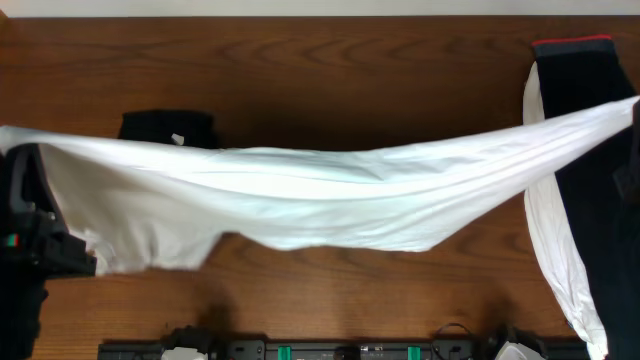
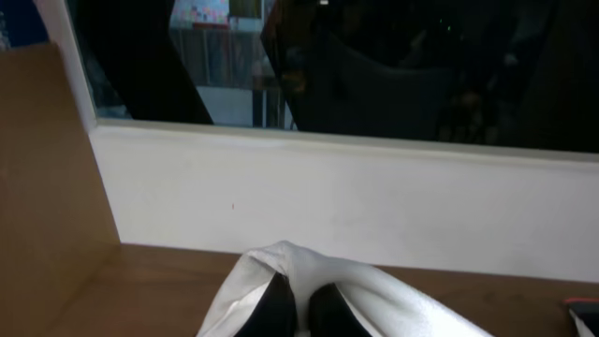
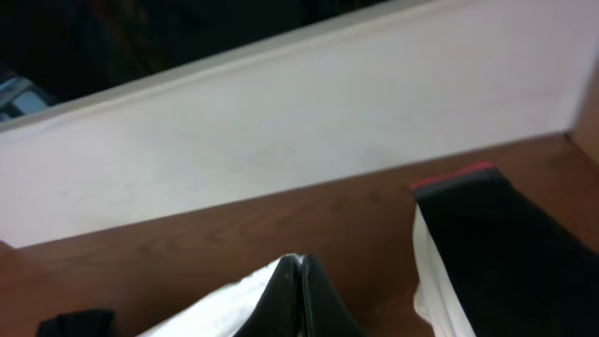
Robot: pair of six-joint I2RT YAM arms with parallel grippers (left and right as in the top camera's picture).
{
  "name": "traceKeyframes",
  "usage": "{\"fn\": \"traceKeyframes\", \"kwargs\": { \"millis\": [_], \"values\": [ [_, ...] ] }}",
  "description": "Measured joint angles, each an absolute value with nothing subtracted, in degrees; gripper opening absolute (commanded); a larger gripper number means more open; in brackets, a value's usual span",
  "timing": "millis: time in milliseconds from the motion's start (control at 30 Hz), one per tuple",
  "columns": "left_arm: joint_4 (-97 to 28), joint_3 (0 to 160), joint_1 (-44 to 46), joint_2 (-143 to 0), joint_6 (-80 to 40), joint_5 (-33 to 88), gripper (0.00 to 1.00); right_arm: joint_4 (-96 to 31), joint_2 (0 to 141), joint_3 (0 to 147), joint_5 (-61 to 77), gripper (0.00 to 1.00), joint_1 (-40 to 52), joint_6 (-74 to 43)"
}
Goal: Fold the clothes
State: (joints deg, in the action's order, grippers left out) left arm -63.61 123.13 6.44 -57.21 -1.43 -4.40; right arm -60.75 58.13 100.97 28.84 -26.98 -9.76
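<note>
Left gripper: seen shut in the left wrist view, with a fold of the shirt pinched between the fingers and white cloth bunched over both of them

Shirt is held off the table, stretched between the two grippers. Its long axis runs left to right across nearly the full width. The upper edge is pulled fairly taut with a shallow sag at mid-span, and the loose body hangs toward the near edge. The left end sits slightly nearer the front than the right end, so the axis is skewed a little, not square to the table edge. No logo can be made out on the side facing up

A black garment lies on the table behind the left part of the span and is partly hidden by it. Whether the shirt touches it cannot be told

Right gripper: fingers are pressed together in the right wrist view, with white cloth coming off them to the left, so the other end of the shirt is judged held. A red-banded black piece and a white garment lie just beside and under that end

Judgement: neither arm is nearer, as each holds one end. Lay-down depends on both ends being lowered together along that axis, with the skew taken out first. The right end is likely to drape over the right-hand pile unless carried left
</note>
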Motion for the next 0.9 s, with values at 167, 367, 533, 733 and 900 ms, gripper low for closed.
{"fn": "traceKeyframes", "kwargs": {
  "millis": [167, 367, 533, 733, 900],
  "values": [
    [-64.1, 123.3, 6.4, -60.7, -1.0, -4.2, 0.06, -63.4, 60.0, 101.3, 25.9, 0.01, -27.0, -10.1],
    [-64.0, 123.6, 6.4, -72.9, -0.5, -4.1, 0.06, -63.7, 69.1, 101.3, 25.0, 0.01, -27.0, -10.1],
    [-59.9, 123.5, 6.5, -88.4, 0.1, -3.3, 0.06, -61.3, 80.7, 101.3, 24.8, 0.04, -26.4, -10.1],
    [-51.4, 123.2, 6.5, -105.3, 0.5, -3.1, 0.27, -50.1, 94.3, 101.3, 25.3, 0.32, -23.2, -10.5],
    [-48.4, 123.2, 6.3, -114.5, 1.5, -3.2, 0.79, -46.5, 102.0, 101.3, 27.0, 0.48, -20.1, -8.5]
  ]
}}
